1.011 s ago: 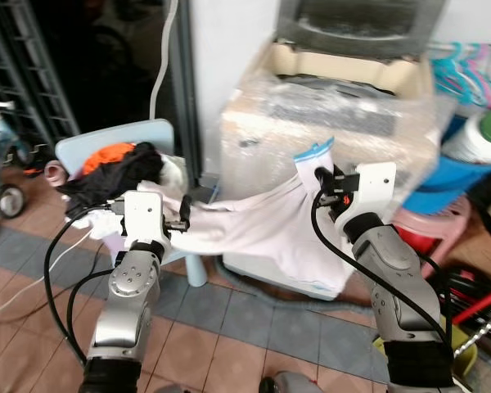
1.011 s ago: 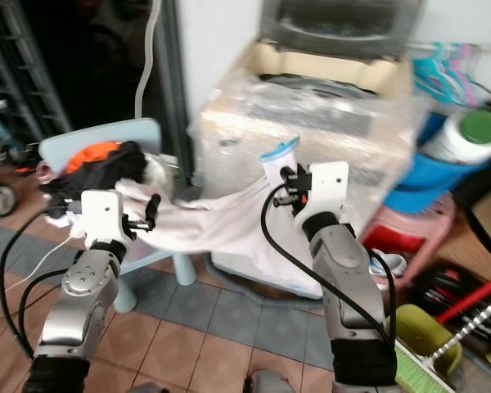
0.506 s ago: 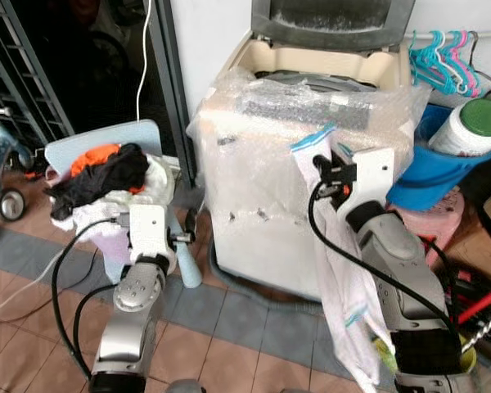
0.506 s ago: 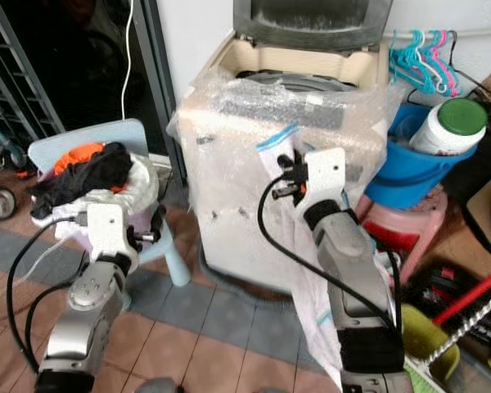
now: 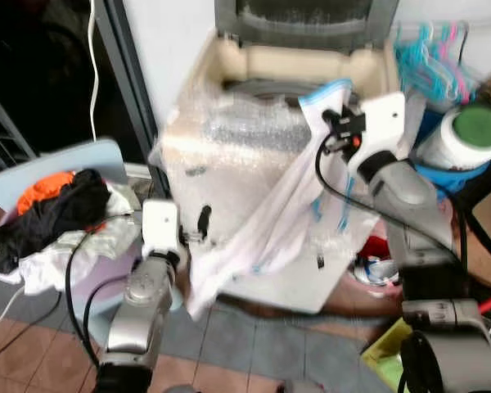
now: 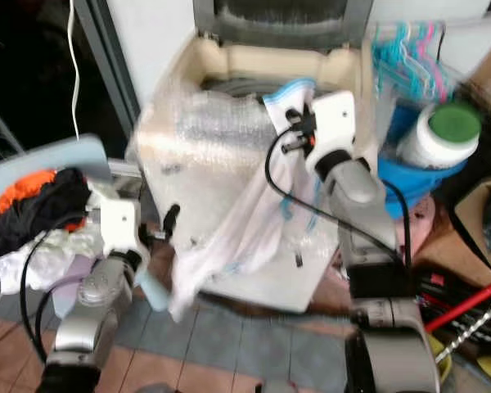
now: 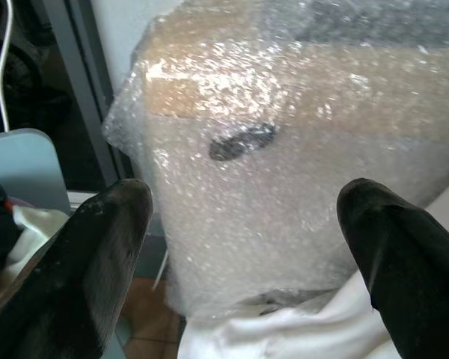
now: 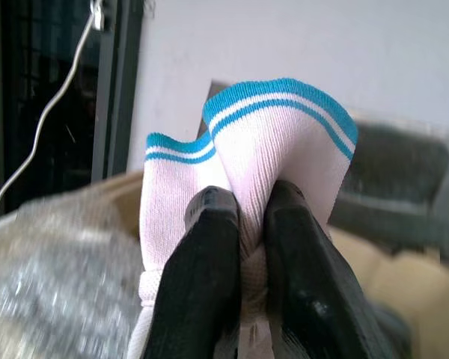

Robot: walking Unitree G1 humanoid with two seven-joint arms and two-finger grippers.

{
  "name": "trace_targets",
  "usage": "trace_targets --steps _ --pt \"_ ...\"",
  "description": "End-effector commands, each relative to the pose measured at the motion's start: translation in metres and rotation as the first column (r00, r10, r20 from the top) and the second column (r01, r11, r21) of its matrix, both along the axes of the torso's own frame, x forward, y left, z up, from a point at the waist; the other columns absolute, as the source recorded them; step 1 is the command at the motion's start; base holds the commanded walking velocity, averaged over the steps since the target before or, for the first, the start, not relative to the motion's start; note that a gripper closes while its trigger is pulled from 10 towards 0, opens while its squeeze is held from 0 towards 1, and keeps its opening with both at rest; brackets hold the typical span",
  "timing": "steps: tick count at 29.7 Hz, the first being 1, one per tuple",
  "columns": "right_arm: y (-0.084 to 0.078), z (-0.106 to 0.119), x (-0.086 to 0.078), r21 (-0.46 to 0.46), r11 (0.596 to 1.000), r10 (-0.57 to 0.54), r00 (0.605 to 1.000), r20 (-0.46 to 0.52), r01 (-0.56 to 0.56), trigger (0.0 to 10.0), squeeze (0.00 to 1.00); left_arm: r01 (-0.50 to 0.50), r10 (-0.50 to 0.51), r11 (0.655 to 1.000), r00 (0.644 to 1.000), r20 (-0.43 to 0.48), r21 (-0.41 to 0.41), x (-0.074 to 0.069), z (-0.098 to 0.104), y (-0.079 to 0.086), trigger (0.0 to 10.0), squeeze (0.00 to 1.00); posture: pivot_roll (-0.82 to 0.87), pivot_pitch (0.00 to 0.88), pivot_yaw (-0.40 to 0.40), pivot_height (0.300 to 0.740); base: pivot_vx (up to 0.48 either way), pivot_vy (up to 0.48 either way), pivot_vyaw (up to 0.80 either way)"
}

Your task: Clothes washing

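Note:
A white garment with blue-striped trim (image 5: 262,229) hangs from my right gripper (image 5: 334,124), which is shut on its cuff (image 8: 277,127) just in front of the washing machine's open top. The cloth drapes down and leftward across the bubble-wrapped washing machine (image 5: 229,139). Its lid (image 5: 303,20) stands open over the tub. My left gripper (image 5: 203,223) is open and empty, low beside the machine's front left corner; its fingers (image 7: 105,247) stand wide apart, with the garment's hem (image 7: 284,329) just below them.
A light blue chair (image 5: 45,168) at the left holds a pile of black, orange and white clothes (image 5: 57,209). Right of the machine, a blue bucket (image 5: 438,168) carries a white bottle with a green cap (image 5: 466,135), and hangers (image 5: 425,61) hang behind it. A dark doorway lies at the left.
The camera has moved closer to the machine. My left gripper stayed open and empty, and my right gripper has lifted the garment up to the machine's open top, the cloth swinging left.

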State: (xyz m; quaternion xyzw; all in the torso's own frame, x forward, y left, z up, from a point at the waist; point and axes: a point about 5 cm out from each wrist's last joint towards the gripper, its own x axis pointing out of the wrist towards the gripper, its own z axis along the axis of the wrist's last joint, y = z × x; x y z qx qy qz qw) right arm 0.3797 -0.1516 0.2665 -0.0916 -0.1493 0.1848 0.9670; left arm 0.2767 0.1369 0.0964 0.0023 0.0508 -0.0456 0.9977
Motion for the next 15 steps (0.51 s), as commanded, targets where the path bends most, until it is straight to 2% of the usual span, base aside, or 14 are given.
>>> trace_targets --steps 1,3,5,6,9,11,12,14,15 --pt "0.006 0.056 0.002 -0.017 0.998 0.067 0.981 0.184 -0.065 10.0 0.0 -0.036 0.036 0.999 0.999 -0.01 0.004 0.0 -0.002 0.006 10.0 0.0 -0.05 0.0 0.019 0.74 0.0 0.0 0.0" --pt "0.007 0.074 0.005 -0.04 0.995 0.094 0.973 0.212 -0.088 10.0 0.0 -0.038 0.038 0.999 0.999 -0.006 0.0 0.001 -0.001 0.004 10.0 0.0 -0.05 0.0 0.019 0.74 0.0 0.0 0.0" --pt "0.013 0.106 0.008 -0.072 0.988 0.152 0.957 0.248 -0.138 10.0 0.0 -0.033 0.033 0.999 0.999 -0.025 0.008 0.001 -0.004 0.001 10.0 0.0 -0.05 0.0 0.015 0.74 0.0 0.0 0.0" --pt "0.013 0.106 0.008 -0.072 0.988 0.152 0.957 0.248 -0.138 10.0 0.0 -0.033 0.033 0.999 0.999 -0.025 0.008 0.001 -0.004 0.001 10.0 0.0 -0.05 0.0 0.015 0.74 0.0 0.0 0.0" --pt "0.018 0.138 0.003 -0.112 0.984 0.172 0.923 0.343 -0.141 10.0 0.0 -0.026 0.026 1.0 0.999 -0.027 0.003 0.0 -0.005 -0.002 10.0 0.0 -0.04 0.0 0.007 0.74 0.0 0.0 0.0" --pt "0.012 0.161 -0.002 -0.064 0.996 0.089 0.891 0.446 -0.067 10.0 0.0 -0.027 0.027 1.0 0.999 -0.028 0.004 -0.001 -0.005 -0.003 10.0 0.0 -0.04 0.0 0.002 0.74 0.0 0.0 0.0" --pt "0.004 0.172 -0.003 0.002 1.0 0.006 0.874 0.487 -0.009 10.0 0.0 -0.029 0.029 1.0 0.999 -0.03 0.006 -0.002 -0.006 -0.003 10.0 0.0 -0.03 0.0 -0.001 0.74 0.0 0.0 0.0" --pt "-0.008 0.175 0.0 0.093 0.994 -0.096 0.872 0.48 0.058 10.0 0.0 -0.034 0.034 0.999 0.999 -0.032 0.006 -0.003 -0.006 -0.003 10.0 0.0 -0.03 0.0 -0.003 0.74 0.0 0.0 0.0" --pt "-0.011 0.163 0.006 0.064 0.993 -0.122 0.885 0.45 0.104 10.0 0.0 -0.038 0.038 0.999 0.999 -0.034 0.007 -0.003 -0.007 -0.002 10.0 0.0 -0.03 0.0 -0.003 0.74 0.0 0.0 0.0"
